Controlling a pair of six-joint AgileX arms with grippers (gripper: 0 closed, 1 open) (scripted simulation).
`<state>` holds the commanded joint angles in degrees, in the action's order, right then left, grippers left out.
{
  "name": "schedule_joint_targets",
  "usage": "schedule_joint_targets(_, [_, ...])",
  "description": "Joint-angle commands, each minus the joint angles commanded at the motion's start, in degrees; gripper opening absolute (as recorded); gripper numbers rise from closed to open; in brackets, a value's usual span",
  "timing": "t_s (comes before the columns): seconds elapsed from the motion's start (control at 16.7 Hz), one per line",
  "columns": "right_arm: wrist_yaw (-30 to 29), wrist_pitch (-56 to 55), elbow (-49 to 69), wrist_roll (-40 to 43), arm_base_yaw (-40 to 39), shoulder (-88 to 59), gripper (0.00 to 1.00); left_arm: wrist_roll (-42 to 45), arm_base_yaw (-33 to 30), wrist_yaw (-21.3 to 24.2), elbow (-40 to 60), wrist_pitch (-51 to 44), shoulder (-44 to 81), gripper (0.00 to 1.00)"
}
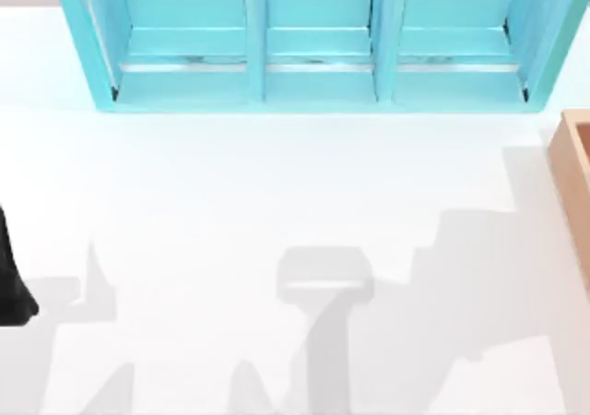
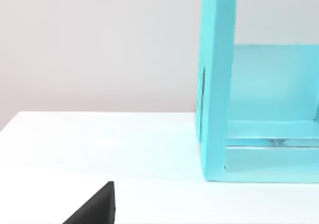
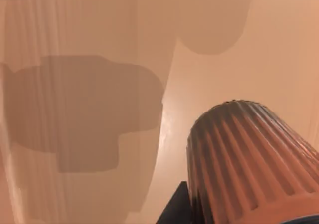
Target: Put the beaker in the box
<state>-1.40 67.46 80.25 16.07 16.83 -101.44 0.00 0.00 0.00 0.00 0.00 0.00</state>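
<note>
The beaker (image 3: pixel 244 159), reddish-brown with a ribbed side, looms close in the right wrist view. My right gripper (image 3: pixel 199 218) is shut on it, and one dark finger (image 3: pixel 173 209) presses against its side. Behind it lie the tan inner walls and floor of the box (image 3: pixel 89 45), crossed by the gripper's shadows, so the beaker hangs inside the box. In the top view, a corner of the box (image 1: pixel 573 171) juts in at the right edge of the table. My left arm (image 1: pixel 13 286) is parked at the table's left edge.
A big turquoise three-compartment shelf unit (image 1: pixel 318 88) stands along the back of the white table (image 1: pixel 277 184); its end wall (image 2: pixel 215 84) shows in the left wrist view. Arm shadows fall across the table's front half.
</note>
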Motion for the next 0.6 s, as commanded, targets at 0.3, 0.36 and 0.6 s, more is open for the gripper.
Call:
schedule_joint_targets(0.3, [0.0, -0.1, -0.1, 0.0, 0.0, 0.0, 0.15, 0.0, 0.0, 0.0, 0.0, 0.0, 0.0, 1.00])
schedule_joint_targets(0.36, [0.0, -0.1, -0.1, 0.0, 0.0, 0.0, 0.23, 0.0, 0.0, 0.0, 0.0, 0.0, 0.0, 1.00])
schedule_joint_targets(0.6, [0.0, -0.1, -0.1, 0.0, 0.0, 0.0, 0.53, 0.0, 0.0, 0.0, 0.0, 0.0, 0.0, 1.00])
